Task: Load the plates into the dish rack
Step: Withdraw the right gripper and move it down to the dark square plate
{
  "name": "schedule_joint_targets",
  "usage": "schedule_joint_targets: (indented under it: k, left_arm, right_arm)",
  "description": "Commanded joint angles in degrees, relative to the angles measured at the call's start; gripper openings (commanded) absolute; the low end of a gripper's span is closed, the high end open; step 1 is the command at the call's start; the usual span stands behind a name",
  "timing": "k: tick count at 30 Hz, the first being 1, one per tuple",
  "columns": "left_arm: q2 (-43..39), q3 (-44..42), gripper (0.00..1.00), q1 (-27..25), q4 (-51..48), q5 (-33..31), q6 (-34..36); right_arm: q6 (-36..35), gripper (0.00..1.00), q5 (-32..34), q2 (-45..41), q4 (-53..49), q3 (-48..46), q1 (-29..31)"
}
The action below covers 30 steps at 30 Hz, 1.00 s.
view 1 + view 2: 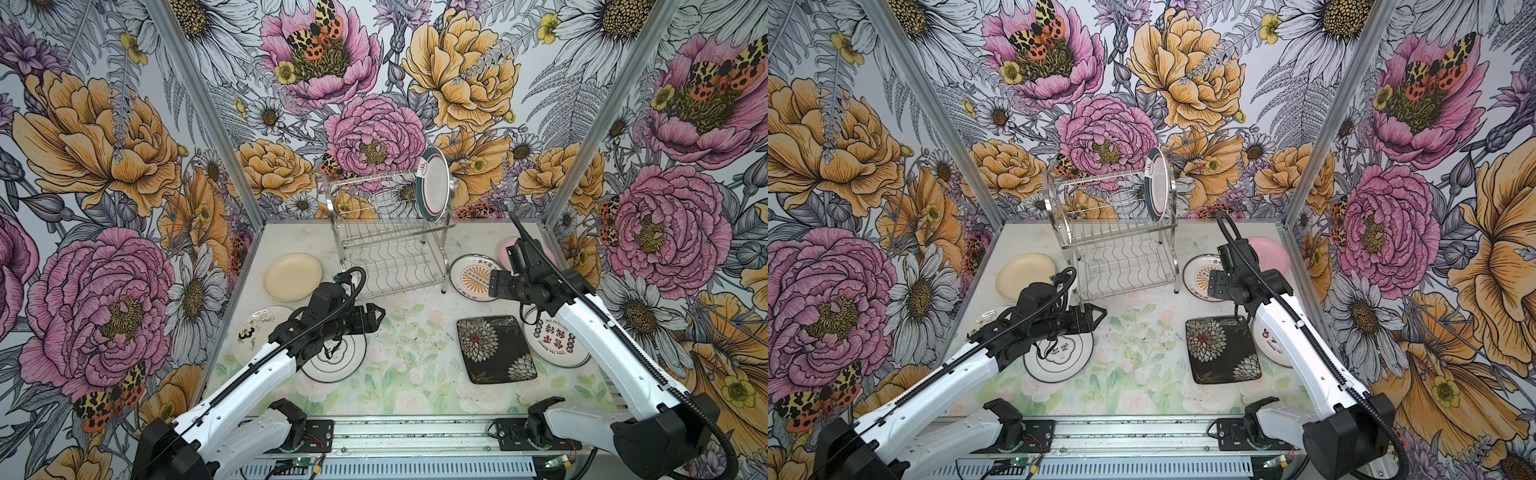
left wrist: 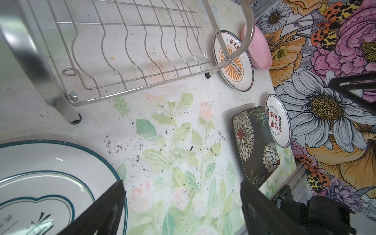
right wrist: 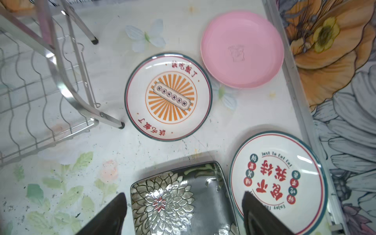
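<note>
The dish rack [image 1: 386, 249] [image 1: 1113, 257] stands at the back of the table. A teal-rimmed plate [image 1: 434, 185] stands upright at the right end of its upper tier. Flat on the table lie a cream plate [image 1: 293, 276], a sunburst plate [image 3: 168, 96], a pink plate [image 3: 242, 48], a black square floral plate [image 1: 494, 349] and a red-lettered plate [image 3: 278, 175]. My left gripper [image 2: 182, 183] hangs open above the edge of a teal-rimmed plate [image 1: 336, 361], holding nothing. Open and empty too, my right gripper [image 3: 184, 195] hovers over the square plate's far edge.
Another white plate [image 1: 253, 328] lies at the left, partly under the left arm. Metal frame posts and floral walls close in the table on three sides. An aluminium rail [image 1: 415, 432] runs along the front edge.
</note>
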Motion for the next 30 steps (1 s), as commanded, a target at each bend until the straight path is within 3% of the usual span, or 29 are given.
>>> schedule_joint_targets:
  k: [1,6,10,17,30]
  left_arm:
    - [1.5,0.1,0.91,-0.8,3.4,0.6,-0.5]
    - [3.3,-0.1,0.91,-1.7,5.1,1.5,-1.2]
    - [3.9,-0.6,0.92,-2.2,6.0,1.8,-1.7]
    - [4.2,-1.0,0.92,-2.3,6.5,1.9,-2.0]
    - [4.4,-1.3,0.92,-2.3,6.5,1.6,-2.4]
  right_arm:
    - [-1.1,0.90,-11.0,1.2,5.1,-4.2,-5.8]
    - [-2.7,0.90,-16.3,5.0,9.9,-8.2,-13.9]
    - [-4.0,0.91,-19.0,9.2,12.7,-8.5,-16.6]
    - [-5.6,0.91,-20.9,16.8,15.5,-8.7,-17.1]
    - [-7.0,0.91,-19.5,21.0,17.7,-10.9,-17.1]
